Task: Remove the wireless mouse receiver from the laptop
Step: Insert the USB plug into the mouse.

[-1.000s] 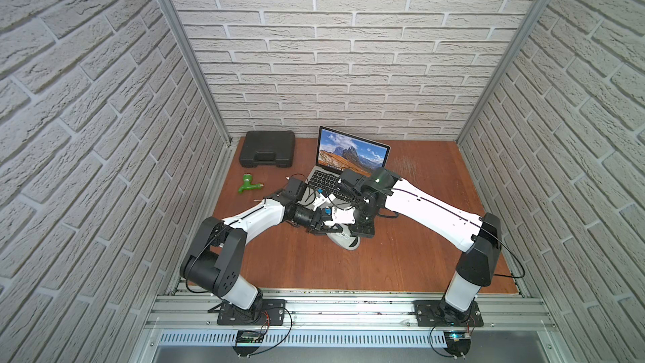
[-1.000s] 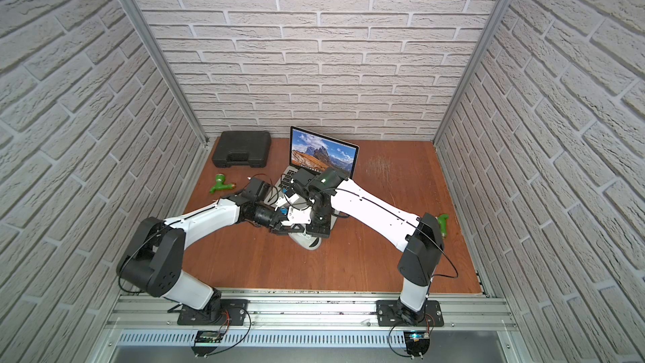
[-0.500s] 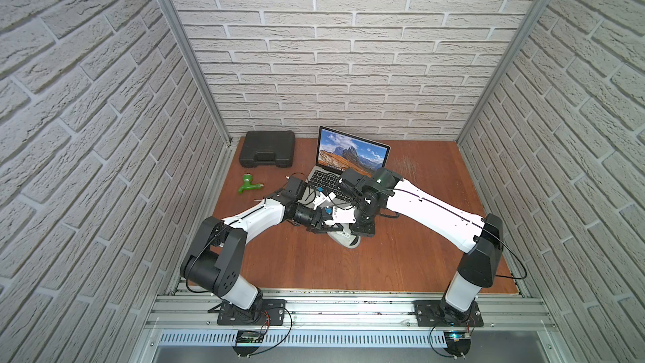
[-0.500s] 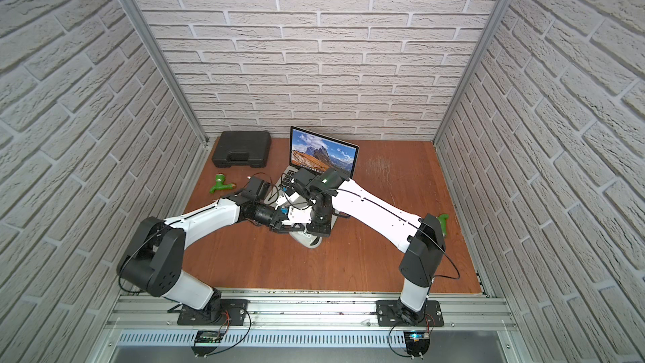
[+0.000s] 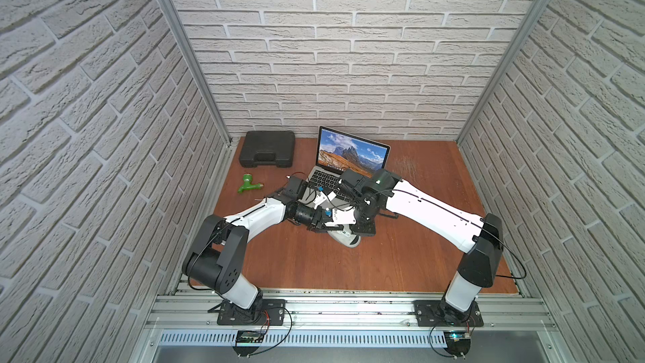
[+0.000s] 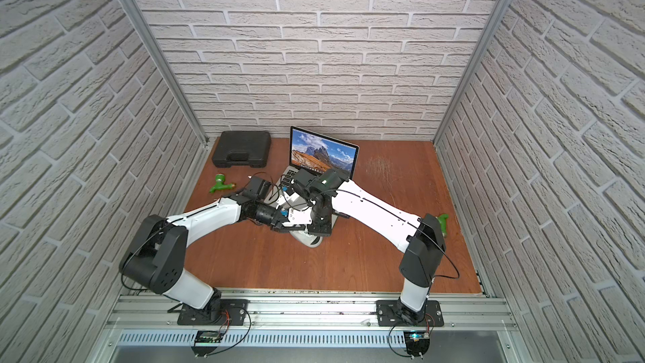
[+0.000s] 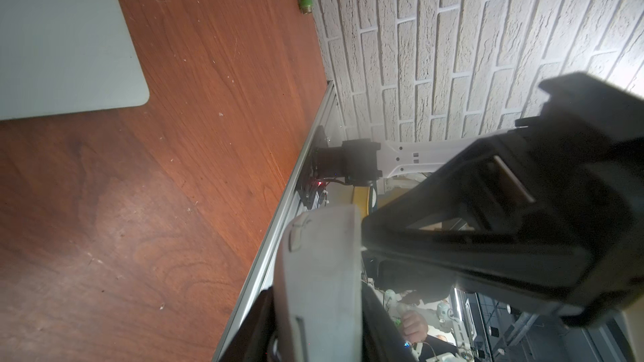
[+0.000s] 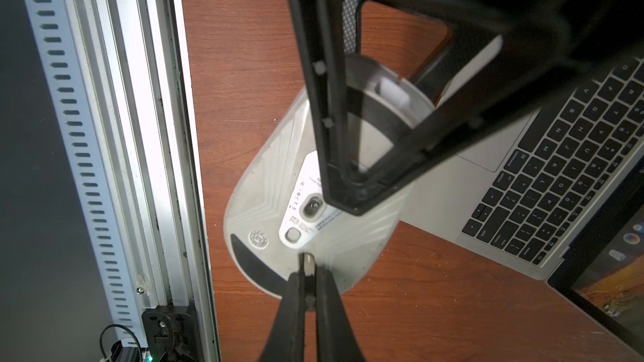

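Right pincer [image 8: 307, 275] is clamped on tiny dark, metal-tipped stub-like wireless mouse receiver [image 8: 307, 260], clear of slim silver-grey laptop [image 8: 439, 203]. Upturned grey-white oval mouse [image 8: 271, 186] is held in left pincer [image 7: 319, 308]. Removal judged done.

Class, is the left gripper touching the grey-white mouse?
Touching. In the left wrist view the mouse sits clamped between the two fingers of the left gripper, with no gap on either side.
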`<state>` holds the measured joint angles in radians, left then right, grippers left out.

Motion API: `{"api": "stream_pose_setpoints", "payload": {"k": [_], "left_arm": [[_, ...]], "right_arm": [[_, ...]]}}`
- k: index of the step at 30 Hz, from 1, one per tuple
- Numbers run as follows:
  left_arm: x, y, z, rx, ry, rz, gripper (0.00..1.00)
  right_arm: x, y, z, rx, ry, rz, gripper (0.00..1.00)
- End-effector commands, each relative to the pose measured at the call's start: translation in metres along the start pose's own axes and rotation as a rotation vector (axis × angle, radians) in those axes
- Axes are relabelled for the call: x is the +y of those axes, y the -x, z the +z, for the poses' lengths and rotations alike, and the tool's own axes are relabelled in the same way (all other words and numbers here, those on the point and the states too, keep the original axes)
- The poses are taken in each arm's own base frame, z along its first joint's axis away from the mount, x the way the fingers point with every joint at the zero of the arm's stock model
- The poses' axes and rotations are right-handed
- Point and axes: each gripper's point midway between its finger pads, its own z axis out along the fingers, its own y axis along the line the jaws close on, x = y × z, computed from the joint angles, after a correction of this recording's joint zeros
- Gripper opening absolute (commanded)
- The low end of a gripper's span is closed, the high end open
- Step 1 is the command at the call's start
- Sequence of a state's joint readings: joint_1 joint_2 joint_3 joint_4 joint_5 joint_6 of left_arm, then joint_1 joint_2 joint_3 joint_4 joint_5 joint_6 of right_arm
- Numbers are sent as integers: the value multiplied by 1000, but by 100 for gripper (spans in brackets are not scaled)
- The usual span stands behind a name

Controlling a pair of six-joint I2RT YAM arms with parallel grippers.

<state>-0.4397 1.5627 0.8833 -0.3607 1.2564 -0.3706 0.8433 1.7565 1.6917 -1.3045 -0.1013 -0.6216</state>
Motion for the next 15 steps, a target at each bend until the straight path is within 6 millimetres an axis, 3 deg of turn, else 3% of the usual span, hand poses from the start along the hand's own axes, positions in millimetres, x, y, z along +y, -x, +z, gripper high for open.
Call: {"api": "stream_pose_setpoints", "payload": {"k": [1, 15], "left_arm": [[-31, 4, 0, 20, -117, 82, 0], [-30, 6, 0, 19, -111, 77, 0]], "right_arm": [[-10, 13, 8, -16, -39, -36, 2], [-13, 10, 12, 18, -45, -16, 2]]}}
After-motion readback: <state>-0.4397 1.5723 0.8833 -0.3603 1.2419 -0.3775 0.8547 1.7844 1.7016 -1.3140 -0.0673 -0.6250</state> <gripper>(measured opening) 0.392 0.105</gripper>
